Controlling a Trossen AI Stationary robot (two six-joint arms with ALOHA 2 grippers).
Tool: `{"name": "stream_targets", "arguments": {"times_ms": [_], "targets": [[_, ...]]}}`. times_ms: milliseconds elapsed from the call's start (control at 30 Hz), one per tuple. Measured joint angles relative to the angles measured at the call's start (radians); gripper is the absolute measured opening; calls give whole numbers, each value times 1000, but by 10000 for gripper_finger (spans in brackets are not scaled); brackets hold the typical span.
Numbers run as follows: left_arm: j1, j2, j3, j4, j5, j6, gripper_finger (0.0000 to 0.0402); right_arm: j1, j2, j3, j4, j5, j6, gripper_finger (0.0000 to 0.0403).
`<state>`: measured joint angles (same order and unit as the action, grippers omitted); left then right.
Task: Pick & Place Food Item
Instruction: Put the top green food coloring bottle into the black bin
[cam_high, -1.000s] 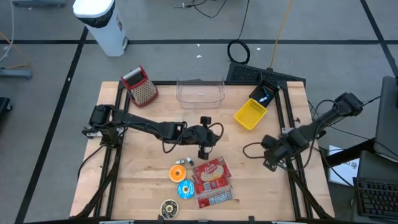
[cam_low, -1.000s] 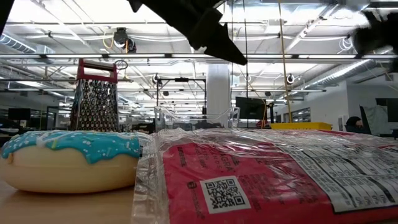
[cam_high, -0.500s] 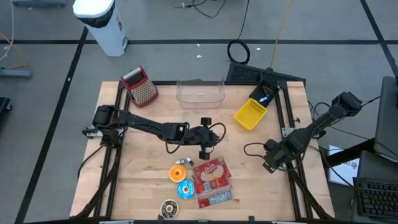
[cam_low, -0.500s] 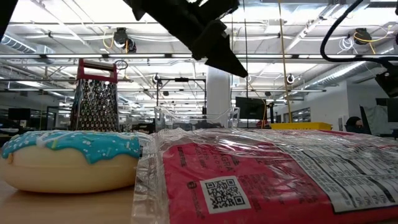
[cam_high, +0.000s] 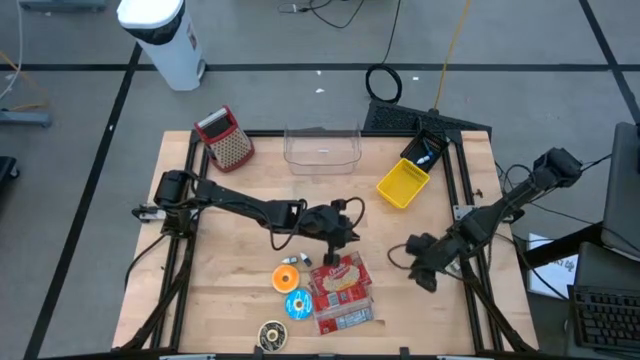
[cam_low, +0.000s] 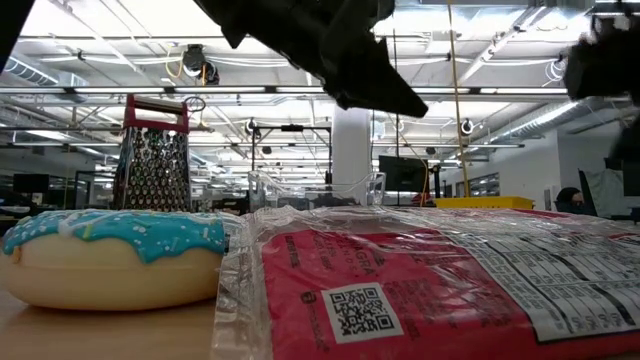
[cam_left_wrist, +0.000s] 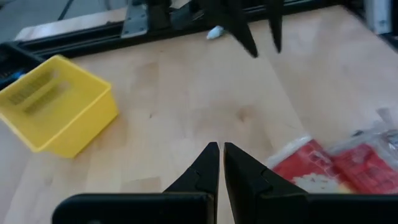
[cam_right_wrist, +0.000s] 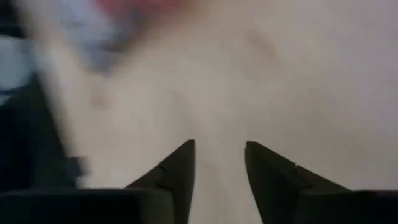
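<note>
Nearest the front edge of the tabletop (cam_high: 230, 260) sits a small round dark-and-gold item (cam_high: 271, 336), and just behind it the blue-frosted donut (cam_high: 298, 304) lies touching the red cracker packet (cam_high: 340, 290), a clear-wrapped pack whose long axis runs front to back, slightly slanted. A small orange piece (cam_high: 286, 278) sits just beside the donut, on its far side. Now the left claw (cam_high: 335, 252) hangs right over the packet's far end, fingers pinched together with nothing between them, so the food lies just toward the front from its tips; it would need to spread those fingers before any grab. The right claw (cam_high: 420, 274) is off to the packet's right, near but apart, fingers parted with bare wood between them, holding nothing. My read: the left arm is the closer one and the pick has not begun. Farther back, the yellow bin (cam_high: 403, 183) sits right of centre, the clear container (cam_high: 322, 147) at the far edge, and the red-handled grater (cam_high: 228, 138) at the far left.
</note>
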<state>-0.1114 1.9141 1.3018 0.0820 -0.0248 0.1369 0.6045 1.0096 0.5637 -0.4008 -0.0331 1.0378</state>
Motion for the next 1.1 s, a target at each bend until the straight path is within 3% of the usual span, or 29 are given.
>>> {"name": "stream_targets", "arguments": {"times_ms": [167, 367, 467, 633, 867, 1100], "targets": [[1, 0, 0, -3, -2, 11, 26, 28, 10, 122, 10, -40, -179, 14], [1, 0, 0, -4, -2, 11, 26, 61, 119, 342, -297, -64, -218, 1], [1, 0, 0, -3, -2, 11, 26, 66, 217, 395, -482, -151, -216, 1], [1, 0, 0, -3, -3, 11, 26, 66, 385, 378, -666, -331, -214, 0], [1, 0, 0, -4, -3, 11, 26, 65, 532, 290, -691, -420, -242, 0], [1, 0, 0, -4, -3, 11, 26, 61, 561, 190, -704, -478, -236, 0]]}}
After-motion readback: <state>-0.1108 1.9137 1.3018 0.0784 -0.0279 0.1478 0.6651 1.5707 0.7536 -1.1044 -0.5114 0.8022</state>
